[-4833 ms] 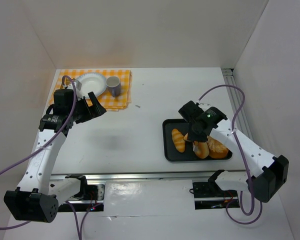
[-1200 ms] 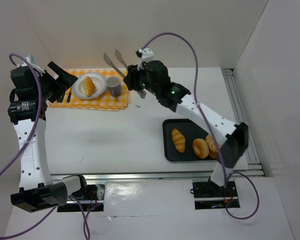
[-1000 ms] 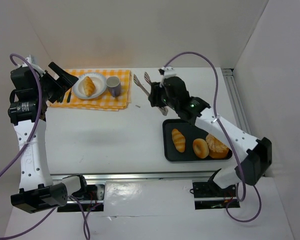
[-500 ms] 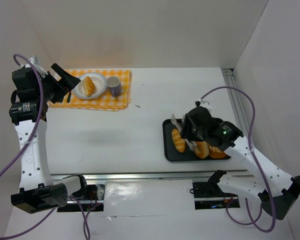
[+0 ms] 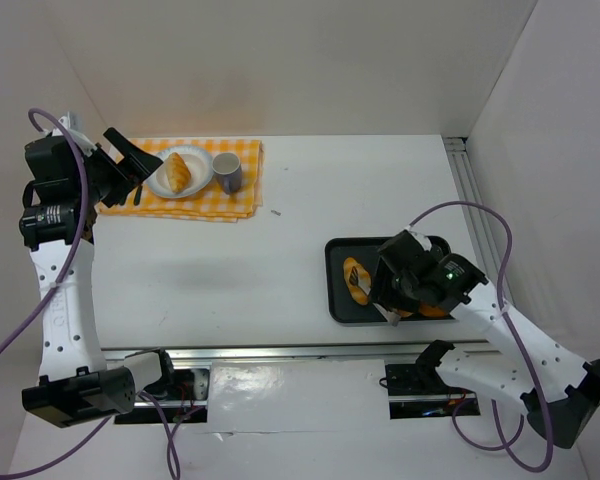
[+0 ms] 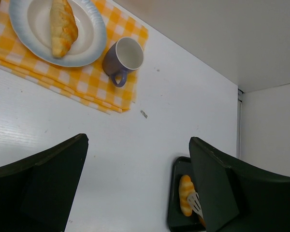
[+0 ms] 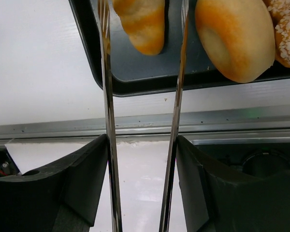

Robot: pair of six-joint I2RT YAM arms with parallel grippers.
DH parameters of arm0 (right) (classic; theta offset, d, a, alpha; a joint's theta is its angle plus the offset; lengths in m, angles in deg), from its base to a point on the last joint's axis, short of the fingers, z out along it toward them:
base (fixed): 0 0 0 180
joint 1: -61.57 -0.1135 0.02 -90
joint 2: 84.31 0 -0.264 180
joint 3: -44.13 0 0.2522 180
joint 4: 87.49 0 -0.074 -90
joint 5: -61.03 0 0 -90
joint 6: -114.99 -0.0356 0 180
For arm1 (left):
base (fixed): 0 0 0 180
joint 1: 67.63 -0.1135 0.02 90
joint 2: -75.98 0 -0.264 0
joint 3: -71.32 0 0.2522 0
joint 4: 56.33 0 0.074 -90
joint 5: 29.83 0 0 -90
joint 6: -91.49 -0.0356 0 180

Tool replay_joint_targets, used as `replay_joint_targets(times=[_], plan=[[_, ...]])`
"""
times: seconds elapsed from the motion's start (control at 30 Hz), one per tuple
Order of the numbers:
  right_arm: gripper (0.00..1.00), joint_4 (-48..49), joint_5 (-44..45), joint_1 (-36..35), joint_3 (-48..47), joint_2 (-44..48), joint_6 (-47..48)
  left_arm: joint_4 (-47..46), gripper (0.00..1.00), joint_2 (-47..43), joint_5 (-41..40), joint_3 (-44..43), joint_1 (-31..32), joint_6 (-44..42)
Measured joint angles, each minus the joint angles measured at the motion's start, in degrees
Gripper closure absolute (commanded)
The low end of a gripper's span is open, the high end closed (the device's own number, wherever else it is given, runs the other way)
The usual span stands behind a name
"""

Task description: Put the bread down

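One bread (image 5: 179, 170) roll lies on the white plate (image 5: 160, 183) at the back left; it shows again (image 6: 62, 25) in the left wrist view. Another bread roll (image 5: 354, 275) lies at the left of the black tray (image 5: 336, 300). My right gripper (image 5: 398, 290) is partly closed on metal tongs (image 7: 106, 72). The tongs' two arms straddle this roll (image 7: 142, 24) with a gap on each side. My left gripper (image 6: 137, 140) hangs open and high by the plate, holding nothing.
A purple mug (image 6: 123, 58) stands beside the plate on a yellow checked cloth (image 6: 87, 82). A round bun (image 7: 234, 38) and a seeded bun (image 7: 285, 34) share the tray. A metal rail (image 7: 145, 130) runs along the table's near edge.
My right arm swung from beside the mug back to the tray and lowered the tongs over the left roll, and the tongs spread a little. The left arm rose and moved aside.
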Motion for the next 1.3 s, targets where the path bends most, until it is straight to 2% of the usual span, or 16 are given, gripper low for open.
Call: replay_joint_targets(times=[0.33,0.43,0.47,0.6,0.87,1.0,1.13,1.3], plan=[[0.35,1.7,-3.2,0.0,2.5,-2.3,2.7,-0.1,0.01,-0.2,0.5,0.8,0.0,0.0],[0.49,2.8,-3.8,0.0,4.0,-3.6,4.0,-0.1,0.01,-0.2,0.6,1.0,0.0,0.0],[0.56,3.2,-3.9,0.0,4.2,-4.0,4.5,-0.1,0.01,-0.3,0.7,1.1,0.0,0.0],[0.69,2.9,-4.0,0.0,2.3,-6.6,6.1,-0.1,0.01,-0.3,1.0,1.2,0.0,0.0],[0.7,2.8,-1.7,0.0,-17.0,-13.2,11.3,-0.2,0.01,-0.3,1.0,1.2,0.0,0.0],[0.7,7.9,-1.3,-0.6,-27.1,-20.2,15.3,-0.2,0.01,-0.3,1.0,1.2,0.0,-0.1],[0.7,16.3,-2.1,-3.1,-37.8,-31.8,19.8,-0.1,0.0,-0.3,0.0,1.3,0.0,-0.3],[0.7,26.6,-5.0,-4.6,-55.7,-50.3,24.5,1.5,0.0,2.0,0.1,-1.7,0.0,-0.3]])
